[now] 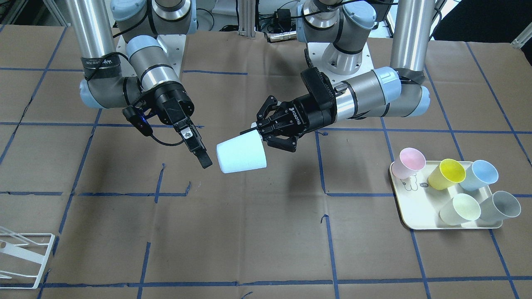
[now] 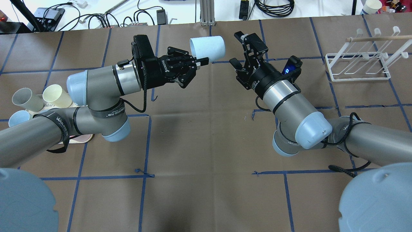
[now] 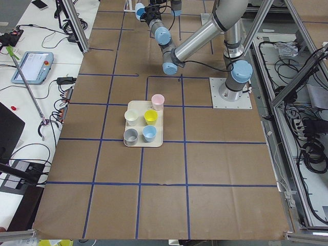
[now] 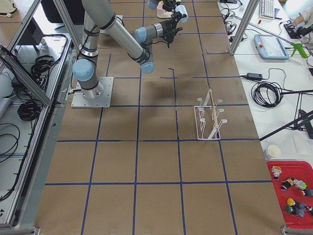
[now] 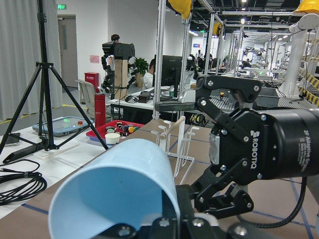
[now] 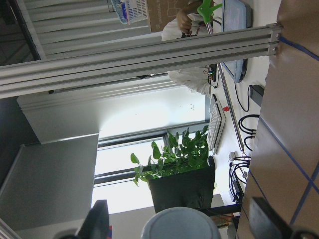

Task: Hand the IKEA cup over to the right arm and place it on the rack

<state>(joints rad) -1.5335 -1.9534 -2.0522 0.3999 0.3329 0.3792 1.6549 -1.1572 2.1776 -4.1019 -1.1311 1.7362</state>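
Cup (image 2: 207, 46) looks light, stiff, slick plastic; left end effector (image 2: 202, 61) pinches its rim, right end effector (image 2: 236, 48) gapes beside its base and would best clamp the sidewall.

Brown paper-covered table (image 1: 257, 232) bore blue tape grid (image 1: 189, 284). Aluminium posts (image 3: 77, 28) flanked it. Black tripod (image 5: 43, 50), grey curtain (image 5: 17, 59) stood beyond. Potted plant (image 6: 172, 154) sat before bright window (image 6: 119, 159).

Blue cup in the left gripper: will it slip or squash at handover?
Likely light and stiff: the left gripper holds the cup sideways by its rim without visible bending. Its smooth, tapered wall could slip in the open right gripper.
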